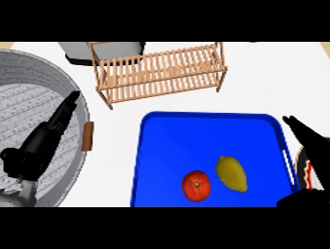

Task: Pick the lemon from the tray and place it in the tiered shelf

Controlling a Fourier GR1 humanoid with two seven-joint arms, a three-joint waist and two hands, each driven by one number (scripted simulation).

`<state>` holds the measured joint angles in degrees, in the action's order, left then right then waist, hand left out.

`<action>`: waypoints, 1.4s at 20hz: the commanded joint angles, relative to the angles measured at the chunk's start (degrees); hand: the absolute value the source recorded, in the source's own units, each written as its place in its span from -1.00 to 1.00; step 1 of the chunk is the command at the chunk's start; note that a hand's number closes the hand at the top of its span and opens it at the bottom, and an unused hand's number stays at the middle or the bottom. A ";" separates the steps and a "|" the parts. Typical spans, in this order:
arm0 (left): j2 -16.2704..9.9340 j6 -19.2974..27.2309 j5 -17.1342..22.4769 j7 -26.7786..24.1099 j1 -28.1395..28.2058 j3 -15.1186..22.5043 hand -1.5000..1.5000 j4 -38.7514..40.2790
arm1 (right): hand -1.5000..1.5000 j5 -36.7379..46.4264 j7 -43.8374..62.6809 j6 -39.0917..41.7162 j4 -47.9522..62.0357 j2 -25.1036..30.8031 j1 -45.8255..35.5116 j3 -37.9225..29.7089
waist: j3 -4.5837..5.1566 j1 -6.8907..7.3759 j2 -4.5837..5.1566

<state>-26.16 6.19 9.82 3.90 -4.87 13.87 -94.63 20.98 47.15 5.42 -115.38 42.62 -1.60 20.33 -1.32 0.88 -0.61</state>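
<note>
The lemon lies untouched in the tray beside a tomato at its 8 o'clock, so the pick looks not yet begun. The right hand, fingers straight and holding nothing, hovers over the tray's right rim at the lemon's 2 o'clock; the left hand, also open and empty, is over a grey pan. Next, the right hand should probably move toward 8 o'clock, curl round the lemon, then carry it to the shelf at 11 o'clock.

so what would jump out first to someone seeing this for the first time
The bright blue tray at centre, with a yellow lemon beside a red tomato near its front edge. Behind it stands the wooden tiered shelf. A black hand flanks each side: left hand, right hand, both open.
</note>
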 commanded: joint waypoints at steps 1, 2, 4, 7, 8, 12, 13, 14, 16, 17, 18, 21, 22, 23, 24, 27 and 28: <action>2.70 0.25 -0.21 2.76 3.22 2.68 0.00 8.55 | -1.00 3.60 9.76 1.19 -1.63 -5.69 -2.51 7.89 | 1.64 0.12 1.41; 1.90 -0.85 0.60 1.37 4.00 2.11 0.00 8.29 | -1.00 2.17 12.78 2.97 -0.16 -6.42 -5.46 7.08 | 1.70 1.21 1.51; 1.56 -1.11 1.07 2.77 2.70 1.97 0.00 8.21 | -1.00 3.89 15.66 4.28 1.39 -7.45 -5.78 9.47 | 1.58 0.43 1.32; 2.80 0.33 -0.17 1.00 4.31 3.34 0.00 9.41 | -1.00 5.95 20.73 3.92 1.46 -11.58 -5.71 13.13 | 1.64 -0.11 1.27; 2.70 1.27 -0.11 2.18 3.79 2.91 0.00 7.82 | -1.00 6.50 22.33 4.53 2.25 -12.57 -7.51 13.20 | 1.57 0.33 1.07; 2.04 0.50 0.12 0.95 5.47 3.67 0.00 7.76 | -1.00 9.67 24.69 3.62 5.20 -16.53 -8.55 15.47 | 1.58 0.31 1.01; 2.52 0.73 0.01 1.02 4.43 3.76 0.00 8.87 | -1.00 9.49 24.72 4.77 6.40 -16.39 -10.44 14.30 | 1.61 0.08 1.24; 1.53 0.41 0.61 0.88 6.53 3.36 0.00 7.40 | -1.00 10.84 24.35 4.26 6.45 -15.72 -8.82 14.75 | 1.55 0.11 0.89; 2.51 1.49 0.71 1.40 5.69 3.37 0.00 8.05 | -1.00 12.74 24.50 4.94 6.97 -15.10 -8.73 15.48 | 1.55 -0.65 0.91; 2.30 2.17 -0.51 1.59 4.66 3.57 0.00 8.66 | -1.00 14.22 25.34 4.52 7.78 -16.78 -10.64 15.64 | 1.55 -0.60 1.01; 1.47 1.36 0.33 0.91 5.04 2.67 0.00 8.91 | -1.00 14.52 25.88 4.89 7.41 -17.58 -9.88 16.64 | 1.57 -0.77 0.94; 2.11 2.28 -0.50 1.19 6.01 4.32 0.00 7.46 | -1.00 17.59 24.73 4.61 9.60 -18.38 -8.49 18.70 | 1.50 -0.82 0.83; 0.96 1.49 0.72 2.02 4.35 2.50 0.00 8.63 | -1.00 15.82 25.74 6.50 10.05 -18.50 -10.72 15.84 | 1.54 -0.93 1.08; 2.09 2.18 0.48 3.52 4.09 3.92 0.00 7.64 | -1.00 15.62 25.14 6.42 9.18 -18.21 -9.79 15.51 | 1.47 -1.50 0.91; 2.28 2.15 0.35 1.20 5.23 3.85 0.00 8.64 | -1.00 17.79 24.94 5.55 11.27 -19.81 -9.53 17.82 | 1.53 -1.05 1.07; 3.42 3.70 -0.59 1.99 5.54 5.40 0.00 7.82 | -1.00 17.80 24.25 6.69 12.70 -20.48 -9.50 16.99 | 1.47 -1.17 1.02; 2.53 3.43 0.04 2.23 6.15 4.71 0.00 6.62 | -1.00 18.05 23.70 6.56 12.53 -19.94 -8.15 17.01 | 1.44 -1.15 0.83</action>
<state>-26.46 8.85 9.92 3.12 -3.83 15.67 -94.26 38.08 63.80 9.43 -103.70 23.99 -9.96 36.70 -1.95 -0.22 -0.97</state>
